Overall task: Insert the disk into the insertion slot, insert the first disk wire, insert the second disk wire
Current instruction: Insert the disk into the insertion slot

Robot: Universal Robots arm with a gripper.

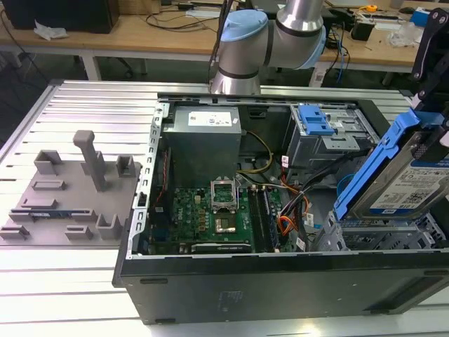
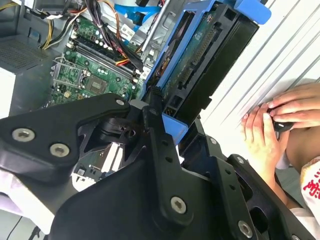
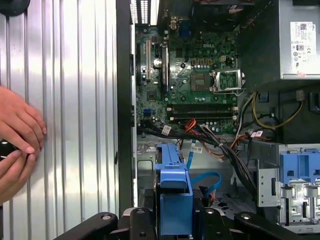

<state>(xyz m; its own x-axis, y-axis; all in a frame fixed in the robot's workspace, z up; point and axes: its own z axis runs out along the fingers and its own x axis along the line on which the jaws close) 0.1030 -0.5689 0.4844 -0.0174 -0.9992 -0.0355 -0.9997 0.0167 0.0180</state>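
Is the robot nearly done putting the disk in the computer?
Not nearly. Nothing looks finished. The tool grips the hard disk in its blue carrier, tilted above the grey drive cage, not in it. The orange-red wire bundle and the light-blue flat cable lie inside the case, not joined to the disk. All three steps remain.

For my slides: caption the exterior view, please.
Gripper holds the disk, tilted, over the insertion slot in an open computer case.

Motherboard [image 1: 193, 210], grey fixtures [image 1: 70, 193] (plastic, perhaps)
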